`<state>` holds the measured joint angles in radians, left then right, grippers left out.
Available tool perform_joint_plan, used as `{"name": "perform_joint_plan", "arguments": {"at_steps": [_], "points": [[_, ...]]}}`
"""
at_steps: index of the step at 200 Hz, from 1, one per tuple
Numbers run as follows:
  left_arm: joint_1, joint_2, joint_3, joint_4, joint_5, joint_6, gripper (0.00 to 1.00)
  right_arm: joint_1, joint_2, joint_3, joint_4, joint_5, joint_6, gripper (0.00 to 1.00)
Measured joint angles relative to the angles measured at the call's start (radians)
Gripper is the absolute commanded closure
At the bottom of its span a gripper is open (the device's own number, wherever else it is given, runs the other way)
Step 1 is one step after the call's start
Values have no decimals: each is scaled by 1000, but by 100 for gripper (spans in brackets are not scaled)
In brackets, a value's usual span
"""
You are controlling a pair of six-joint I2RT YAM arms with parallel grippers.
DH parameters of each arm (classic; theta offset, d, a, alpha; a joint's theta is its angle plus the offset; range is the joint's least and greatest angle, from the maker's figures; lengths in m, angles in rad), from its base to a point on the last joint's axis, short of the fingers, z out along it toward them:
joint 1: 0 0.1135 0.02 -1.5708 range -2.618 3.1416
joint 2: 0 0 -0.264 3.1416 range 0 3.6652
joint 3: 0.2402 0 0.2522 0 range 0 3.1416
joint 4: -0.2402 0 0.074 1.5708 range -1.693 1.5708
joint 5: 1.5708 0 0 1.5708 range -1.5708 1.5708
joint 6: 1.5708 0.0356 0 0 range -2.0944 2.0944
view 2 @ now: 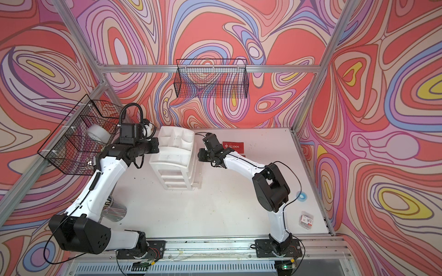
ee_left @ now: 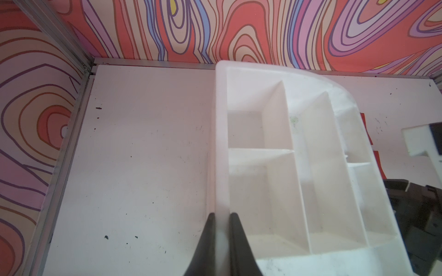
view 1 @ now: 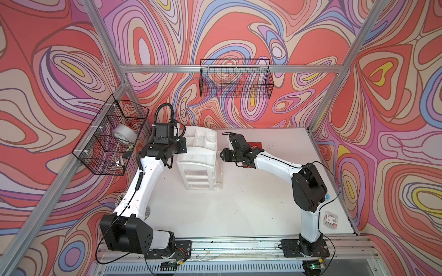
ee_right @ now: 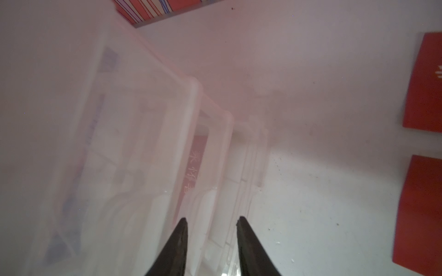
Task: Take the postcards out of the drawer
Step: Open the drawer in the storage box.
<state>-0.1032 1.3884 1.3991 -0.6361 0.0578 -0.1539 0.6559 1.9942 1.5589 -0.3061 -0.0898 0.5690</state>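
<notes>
A: While left gripper (ee_left: 222,215) pinches organizer (ee_left: 299,167) wall, likely bracing it, where's the right?
B: Right gripper (ee_right: 212,218) parted astride drawer (ee_right: 222,143) rim, set to pull; one postcard (ee_right: 195,167) inside, two postcards (ee_right: 423,81) beside organizer.

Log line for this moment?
left gripper clamps organizer wall | right gripper open at drawer | one postcard inside | two postcards on table

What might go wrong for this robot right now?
1. A red postcard with white characters sits inside the clear plastic drawer; the right gripper, jaws open, may pinch the drawer wall instead.
2. Tugging might tip the white plastic organizer, though the left gripper clamps its rim.
</notes>
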Motion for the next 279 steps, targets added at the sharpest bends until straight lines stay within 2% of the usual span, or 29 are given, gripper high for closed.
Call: {"name": "perform_joint_plan", "arguments": {"at_steps": [112,156,279], "points": [[0,-1,0,0,2,-3,100,18,121,51,-71,19,2,72],[0,-1,0,0,2,-4,100,29,158,115,-110,24,8,80],[0,-14,-12,2,-6,-16,100,41,226,232,-242,72,39,93]]}}
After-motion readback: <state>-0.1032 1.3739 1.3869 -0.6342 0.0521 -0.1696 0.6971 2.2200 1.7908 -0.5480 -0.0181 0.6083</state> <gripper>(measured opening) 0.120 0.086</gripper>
